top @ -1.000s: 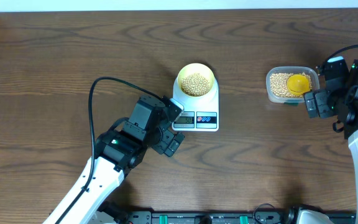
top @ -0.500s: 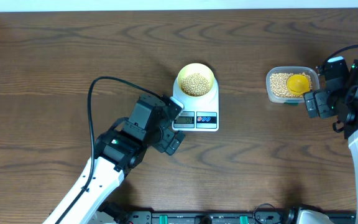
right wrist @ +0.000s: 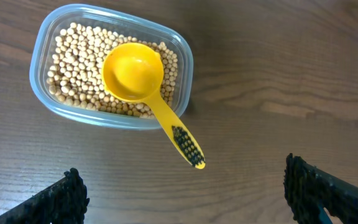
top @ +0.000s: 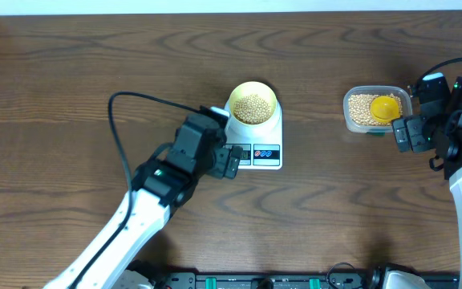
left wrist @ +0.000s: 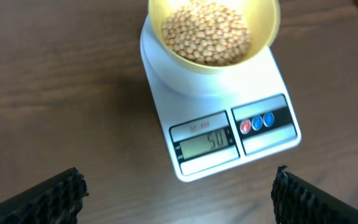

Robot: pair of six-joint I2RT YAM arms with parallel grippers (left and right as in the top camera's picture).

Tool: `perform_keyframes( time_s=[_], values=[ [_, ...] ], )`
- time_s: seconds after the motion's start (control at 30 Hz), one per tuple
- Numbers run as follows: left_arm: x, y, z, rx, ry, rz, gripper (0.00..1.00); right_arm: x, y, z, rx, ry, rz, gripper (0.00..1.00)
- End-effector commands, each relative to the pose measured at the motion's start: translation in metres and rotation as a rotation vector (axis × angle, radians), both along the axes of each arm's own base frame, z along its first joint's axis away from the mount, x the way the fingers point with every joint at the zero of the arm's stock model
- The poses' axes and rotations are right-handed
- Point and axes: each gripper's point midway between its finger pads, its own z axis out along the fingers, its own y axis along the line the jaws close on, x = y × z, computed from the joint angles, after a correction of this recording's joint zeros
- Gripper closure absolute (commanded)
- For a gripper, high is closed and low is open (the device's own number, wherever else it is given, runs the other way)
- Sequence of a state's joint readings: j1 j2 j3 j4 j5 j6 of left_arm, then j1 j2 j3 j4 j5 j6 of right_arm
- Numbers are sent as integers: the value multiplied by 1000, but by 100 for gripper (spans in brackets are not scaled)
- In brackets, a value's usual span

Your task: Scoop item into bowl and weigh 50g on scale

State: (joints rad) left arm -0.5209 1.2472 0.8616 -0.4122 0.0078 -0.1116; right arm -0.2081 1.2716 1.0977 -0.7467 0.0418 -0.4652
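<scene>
- Both jaw pairs stand apart, empty: left gripper, right gripper.
- Beans: light, loose, apt to roll; they lie in the bowl on the scale.
- Bowl: rigid, smooth; grasp at the rim.
- Scale: long axis 12–6, display toward 6.
- Scoop in tub, at 3 o'clock of the scale; handle toward 5.

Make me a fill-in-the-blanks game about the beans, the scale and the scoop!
1. The small round pale-yellow bowl of tan beans stands on the white rectangular digital scale, whose grey display reads ____.
2. In the clear rectangular plastic tub lies a yellow plastic scoop, and its cup is ____.
3. The left gripper and the right gripper hold nothing; their jaws are ____.

Missing words: 50; empty; open.
</scene>
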Motion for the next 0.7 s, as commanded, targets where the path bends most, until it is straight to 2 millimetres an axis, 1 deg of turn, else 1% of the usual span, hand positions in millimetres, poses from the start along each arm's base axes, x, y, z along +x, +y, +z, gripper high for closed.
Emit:
perform_keyframes(
  time_s=[0.0, 0.17, 0.23, 0.3, 0.43, 0.67],
  values=[
    [7, -1, -19, -53, 67, 134, 2, -1, 0, 4, -10, -7, 2, 1],
    [11, -13, -40, -71, 113, 173, 2, -1, 0, 4, -10, -7, 2, 1],
    [12, -19, -44, -74, 117, 168, 2, -1, 0, 4, -10, -7, 1, 1],
    [12, -24, -45, -73, 109, 160, 2, -1, 0, 4, -10, -7, 1, 1],
    [11, -27, -44, -58, 88, 175, 2, -1, 0, 4, -10, -7, 1, 1],
    [9, -35, -41, -48, 63, 150, 2, -1, 0, 4, -10, -7, 2, 1]
  ],
)
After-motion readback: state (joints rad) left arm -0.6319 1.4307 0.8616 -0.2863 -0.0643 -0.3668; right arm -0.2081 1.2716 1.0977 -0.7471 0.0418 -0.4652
